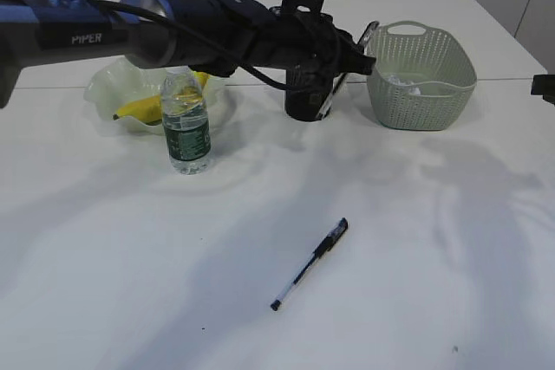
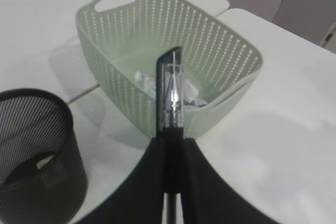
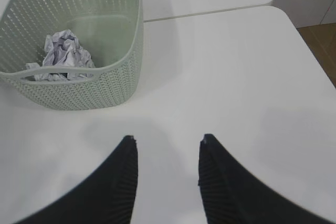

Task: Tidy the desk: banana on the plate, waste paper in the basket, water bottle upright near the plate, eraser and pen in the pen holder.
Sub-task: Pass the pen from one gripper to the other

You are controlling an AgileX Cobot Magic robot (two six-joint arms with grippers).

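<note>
My left gripper [image 1: 349,60] reaches across to the black mesh pen holder [image 1: 306,100] and is shut on a clear black-tipped pen [image 2: 170,90], held tilted beside the holder's rim [image 2: 37,98]. A second pen [image 1: 310,263] lies on the desk's front middle. The banana [image 1: 143,110] rests in the pale green plate [image 1: 108,84]. The water bottle [image 1: 185,123] stands upright just in front of the plate. Waste paper [image 3: 65,53] lies in the sage green basket [image 3: 79,85]. My right gripper [image 3: 167,140] hovers open over bare desk. Only a pale patch [image 2: 46,160] shows inside the holder; whether it is the eraser is unclear.
The basket [image 1: 422,75] stands right of the pen holder, a hand's width apart. A seam between two tabletops [image 3: 210,13] runs behind the basket. The desk's right edge [image 3: 310,51] drops to the floor near my right gripper.
</note>
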